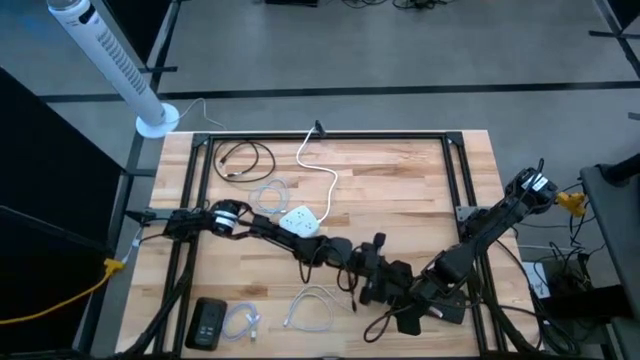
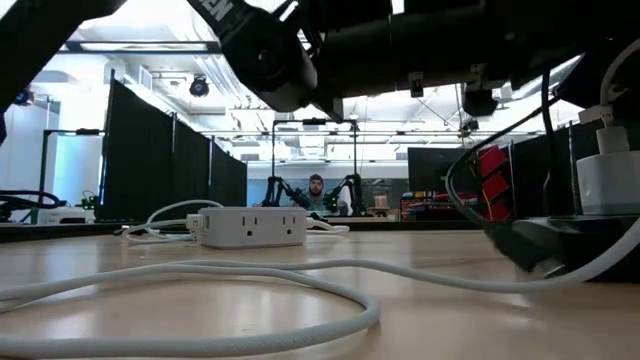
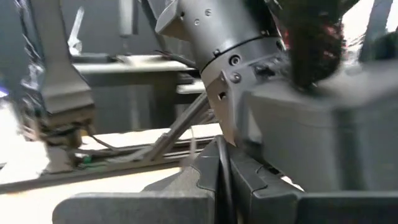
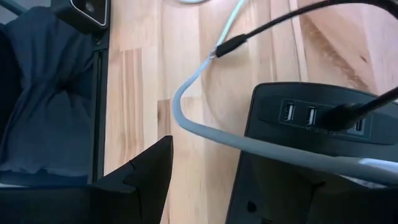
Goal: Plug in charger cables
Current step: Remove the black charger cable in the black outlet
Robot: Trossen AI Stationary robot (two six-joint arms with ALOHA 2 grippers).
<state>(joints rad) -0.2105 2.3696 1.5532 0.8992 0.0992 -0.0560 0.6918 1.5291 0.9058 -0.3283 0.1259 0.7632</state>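
Low view: pale wooden table (image 2: pixel 480 320) before black curtain panels (image 2: pixel 150 160).

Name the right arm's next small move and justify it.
Probably close the right tool on the white cable crossing between its open fingers, since that cable lies loose over the black USB hub, whose ports sit just ahead, one already taken by a black plug.

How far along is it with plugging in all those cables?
Partly done: one black cable already sits in the power strip. In hand: the right gripper hangs open over a white cable beside the strip. The left gripper is shut, holding a thin black cable. Left: the coiled black cable and white coils lie loose.
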